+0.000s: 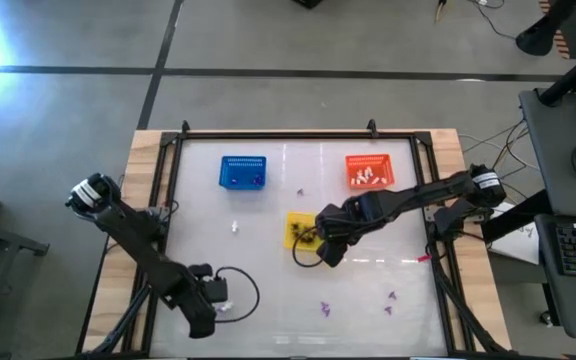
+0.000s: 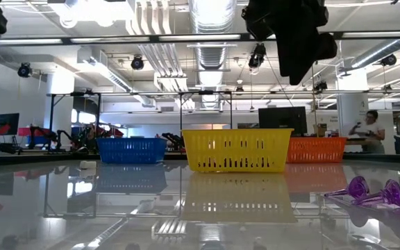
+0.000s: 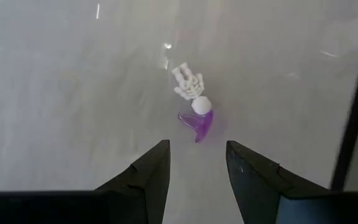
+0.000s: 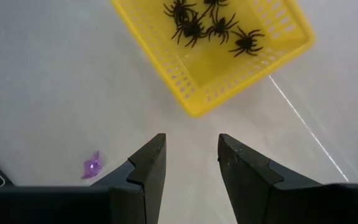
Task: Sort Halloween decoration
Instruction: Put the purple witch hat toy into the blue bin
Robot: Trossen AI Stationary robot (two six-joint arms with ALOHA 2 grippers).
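Observation:
A white skeleton trinket [image 3: 190, 87] and a purple trinket [image 3: 199, 124] lie touching each other on the table, just ahead of my open left gripper [image 3: 197, 165], which hangs over the near left of the table [image 1: 216, 300]. My right gripper [image 4: 191, 158] is open with nothing between its fingers. It hovers beside the near side of the yellow basket [image 4: 219, 53], which holds several black spiders [image 4: 194, 28]. In the high view it is at mid table [image 1: 326, 255]. A lone purple trinket [image 4: 92, 167] lies on the table near it.
A blue basket [image 1: 242, 172] stands at the far left and an orange basket [image 1: 370, 172] with white trinkets at the far right. Loose purple trinkets [image 1: 325, 308] [image 1: 390, 297] lie near the front, one [image 1: 301, 192] between the baskets, and a white one [image 1: 235, 226] left of the yellow basket.

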